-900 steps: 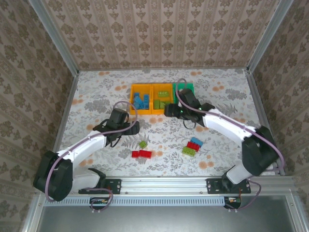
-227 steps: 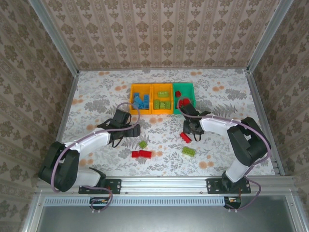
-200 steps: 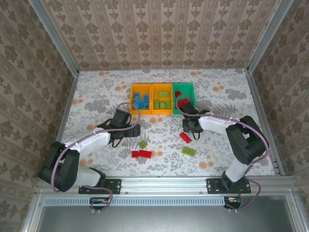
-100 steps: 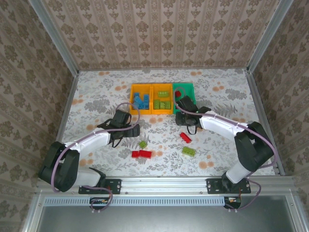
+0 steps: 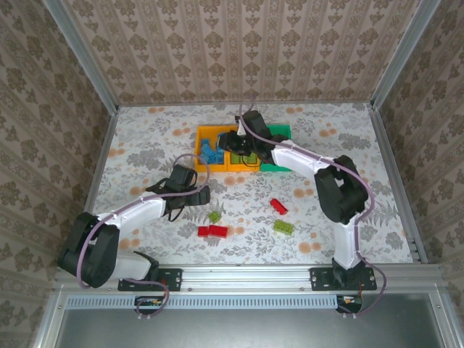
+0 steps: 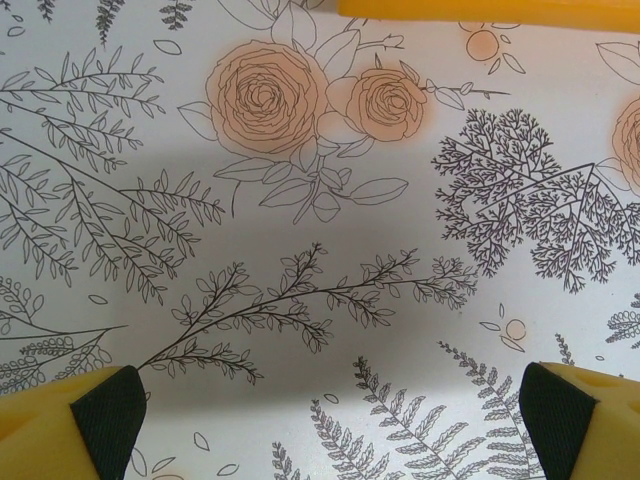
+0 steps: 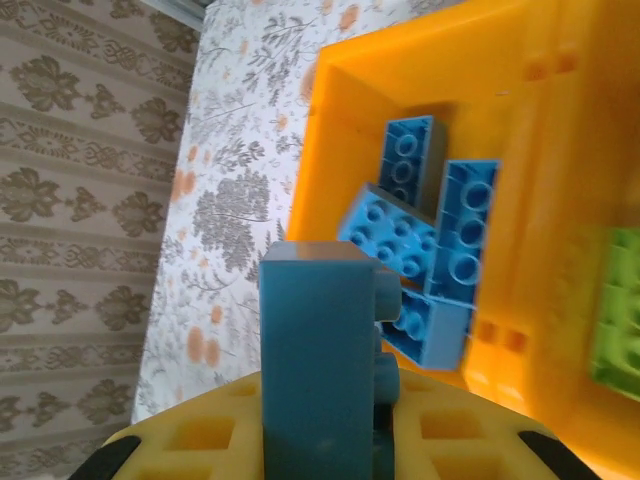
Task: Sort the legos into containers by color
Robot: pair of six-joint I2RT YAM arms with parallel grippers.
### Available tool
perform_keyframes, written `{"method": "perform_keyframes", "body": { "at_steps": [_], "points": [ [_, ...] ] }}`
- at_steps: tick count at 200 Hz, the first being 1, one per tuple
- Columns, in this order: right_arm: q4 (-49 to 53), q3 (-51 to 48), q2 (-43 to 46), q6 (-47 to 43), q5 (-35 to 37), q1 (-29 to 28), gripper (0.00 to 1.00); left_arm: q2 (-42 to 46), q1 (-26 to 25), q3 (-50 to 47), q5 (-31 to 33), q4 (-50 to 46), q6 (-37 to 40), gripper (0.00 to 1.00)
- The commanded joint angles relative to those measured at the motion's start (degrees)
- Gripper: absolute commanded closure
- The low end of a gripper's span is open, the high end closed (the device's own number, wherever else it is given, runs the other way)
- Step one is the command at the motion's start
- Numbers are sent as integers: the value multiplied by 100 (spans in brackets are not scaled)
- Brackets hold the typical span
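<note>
Held blue lego (image 7: 318, 350) stands upright above orange bin (image 7: 520, 40) holding blue legos (image 7: 420, 240).

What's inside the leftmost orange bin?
Several blue bricks, loosely piled. The right gripper, shut on another blue brick, covers part of the bin from above.

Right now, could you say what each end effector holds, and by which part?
Right end effector: blue studded plastic brick, pinched by the end nearest its wrist. Left end effector: open, holding nothing.
</note>
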State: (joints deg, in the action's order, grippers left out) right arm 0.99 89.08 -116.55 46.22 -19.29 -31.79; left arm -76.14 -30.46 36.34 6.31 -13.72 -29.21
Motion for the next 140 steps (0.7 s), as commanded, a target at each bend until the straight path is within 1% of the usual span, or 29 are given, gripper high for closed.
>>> {"method": "perform_keyframes", "body": {
  "at_steps": [1, 13, 30, 38, 47, 62, 70, 79, 86, 102, 119, 130, 140],
  "points": [
    [-87, 622, -393, 291, -317, -33, 76, 8, -13, -85, 49, -59, -163, 0],
    [65, 892, -600, 283, -246, -21, 75, 8, -13, -83, 40, -59, -180, 0],
    [215, 1193, -856, 269, -122, -20, 70, -4, -13, -83, 23, -47, -195, 0],
    [281, 1324, -973, 256, -95, -9, 67, -5, -13, -83, 16, -44, -194, 0],
    [296, 1448, -1099, 263, -107, 6, 60, -6, -13, -87, 10, -52, -194, 0],
    [304, 1608, -1245, 279, -156, 23, 55, -5, -13, -83, 5, -61, -207, 0],
    [288, 1639, -1288, 291, -178, 31, 50, -5, -13, -90, 3, -69, -208, 0],
    [211, 1611, -1271, 298, -207, 33, 35, -6, -13, -96, 12, -77, -230, 0],
    [139, 1542, -1224, 313, -236, 33, 30, -6, -13, -107, 13, -76, -232, 0],
    [-134, 1180, -988, 359, -290, 24, 27, -3, -13, -122, 2, -71, -243, 0],
    [-343, 583, -541, 274, -204, 24, 26, -15, -13, -136, -4, -50, -251, 0],
    [-311, 179, -179, 28, -129, 16, 26, -8, -13, -127, -14, -70, -236, 0],
    [-8, -168, 191, -393, 16, -17, 26, -6, -13, -118, -3, -83, -217, 0]
  ]
}}
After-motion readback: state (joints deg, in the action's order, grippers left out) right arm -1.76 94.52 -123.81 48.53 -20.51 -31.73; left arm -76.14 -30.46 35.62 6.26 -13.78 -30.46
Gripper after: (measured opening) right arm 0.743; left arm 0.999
